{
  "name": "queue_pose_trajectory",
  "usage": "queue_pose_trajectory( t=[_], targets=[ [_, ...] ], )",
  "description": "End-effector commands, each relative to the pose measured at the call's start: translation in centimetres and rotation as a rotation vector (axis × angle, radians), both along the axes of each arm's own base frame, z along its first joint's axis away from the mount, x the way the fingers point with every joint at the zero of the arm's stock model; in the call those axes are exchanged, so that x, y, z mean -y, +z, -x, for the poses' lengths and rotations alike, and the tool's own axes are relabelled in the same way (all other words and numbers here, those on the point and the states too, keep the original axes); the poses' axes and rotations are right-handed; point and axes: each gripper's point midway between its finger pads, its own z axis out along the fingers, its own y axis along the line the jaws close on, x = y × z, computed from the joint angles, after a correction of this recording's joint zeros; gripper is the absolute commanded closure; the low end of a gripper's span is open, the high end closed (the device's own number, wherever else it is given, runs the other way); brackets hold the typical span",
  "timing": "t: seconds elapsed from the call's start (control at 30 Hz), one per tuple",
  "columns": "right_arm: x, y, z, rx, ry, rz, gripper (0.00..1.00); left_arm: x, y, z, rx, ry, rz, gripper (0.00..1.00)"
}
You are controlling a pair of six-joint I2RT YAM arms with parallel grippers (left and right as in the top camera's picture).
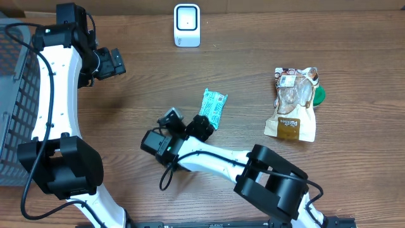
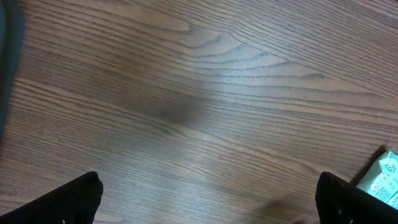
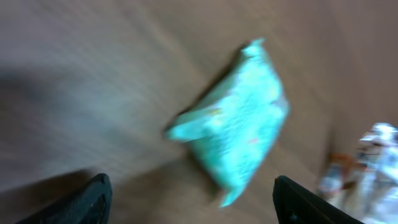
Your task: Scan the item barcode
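A teal snack packet point(image 1: 213, 107) lies flat on the wooden table near the middle. My right gripper point(image 1: 188, 120) sits just left of and below it, open, with nothing between its fingers. In the right wrist view the packet point(image 3: 233, 137) is blurred and lies free on the wood ahead of the right gripper point(image 3: 196, 202). The white barcode scanner point(image 1: 186, 25) stands at the back centre. My left gripper point(image 1: 112, 63) hovers open at the back left, far from the packet. In its own view the left gripper point(image 2: 205, 205) holds nothing, and a packet corner point(image 2: 382, 180) shows at right. No barcode is visible.
A clear and brown snack bag point(image 1: 294, 104) lies at the right with a green object point(image 1: 321, 95) behind it. A grey wire basket point(image 1: 12, 95) stands along the left edge.
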Motion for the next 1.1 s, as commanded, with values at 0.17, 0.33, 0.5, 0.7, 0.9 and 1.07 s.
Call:
queue_pose_trajectory(
  t=[0.17, 0.33, 0.5, 0.7, 0.9, 1.07],
  targets=[
    [-1.6, 2.9, -0.6, -0.167, -0.088, -0.348, 0.23, 0.2, 0.6, -0.4, 0.019, -0.025, -0.014, 0.0],
    [0.4, 6.6, -3.7, -0.216, -0.193, -0.587, 0.36, 0.2, 0.6, -0.4, 0.019, -0.025, -0.014, 0.0],
    [3.3, 6.1, -6.0, -0.364, -0.398, -0.82, 0.64, 0.2, 0.6, -0.4, 0.019, -0.025, -0.013, 0.0],
    [9.0, 3.1, -8.0, -0.325, -0.767, -0.918, 0.8, 0.2, 0.6, -0.4, 0.019, -0.025, -0.014, 0.0],
    [10.2, -0.3, -9.2, -0.301, -0.834, -0.898, 0.85, 0.2, 0.6, -0.4, 0.019, -0.025, -0.014, 0.0],
    [10.1, -2.9, -10.0, -0.285, -0.841, -0.871, 0.84, 0.2, 0.6, -0.4, 0.019, -0.025, -0.014, 0.01]
  ],
)
